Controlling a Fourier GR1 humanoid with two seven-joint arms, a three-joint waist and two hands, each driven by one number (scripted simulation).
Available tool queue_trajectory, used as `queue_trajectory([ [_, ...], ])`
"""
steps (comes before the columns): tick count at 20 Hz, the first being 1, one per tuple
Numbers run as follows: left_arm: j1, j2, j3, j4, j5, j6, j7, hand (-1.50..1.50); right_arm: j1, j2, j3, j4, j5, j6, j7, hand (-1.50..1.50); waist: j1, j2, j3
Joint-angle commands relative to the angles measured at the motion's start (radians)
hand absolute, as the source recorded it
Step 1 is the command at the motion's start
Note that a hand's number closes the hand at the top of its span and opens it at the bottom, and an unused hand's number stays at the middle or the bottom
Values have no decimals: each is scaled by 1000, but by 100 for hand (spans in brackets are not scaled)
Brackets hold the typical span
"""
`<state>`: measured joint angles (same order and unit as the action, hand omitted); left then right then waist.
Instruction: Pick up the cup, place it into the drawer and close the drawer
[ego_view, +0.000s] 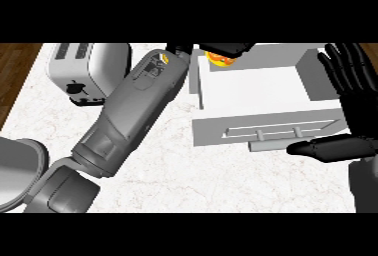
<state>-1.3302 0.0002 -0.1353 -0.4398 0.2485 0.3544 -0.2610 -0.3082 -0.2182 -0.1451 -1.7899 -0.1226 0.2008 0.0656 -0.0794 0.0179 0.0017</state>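
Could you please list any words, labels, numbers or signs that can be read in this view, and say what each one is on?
There are none that can be read.
The cup, orange and yellow under the left hand, shows no legible print.
The toaster carries only a dark lever, no brand.
The drawer front is plain, and so is the right hand.

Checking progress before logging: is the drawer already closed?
No, the drawer stands pulled out, its white inside showing, with the left hand over its far end.
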Motion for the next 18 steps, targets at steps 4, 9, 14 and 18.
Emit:
queue_trajectory([
  [4,-13,0,-121,148,38,-72,38,150,-45,-3,9,5,-12,11,6,-150,-55,18,1],
  [9,21,0,-197,159,54,-87,34,150,-103,20,47,29,-11,15,6,-150,-93,30,1],
  [14,46,0,-213,112,130,-95,20,-150,-114,5,42,21,-40,46,8,-150,-126,31,0],
  [18,77,0,-175,89,207,-76,-48,-150,-78,37,131,6,-129,160,8,-150,-145,35,-1],
])
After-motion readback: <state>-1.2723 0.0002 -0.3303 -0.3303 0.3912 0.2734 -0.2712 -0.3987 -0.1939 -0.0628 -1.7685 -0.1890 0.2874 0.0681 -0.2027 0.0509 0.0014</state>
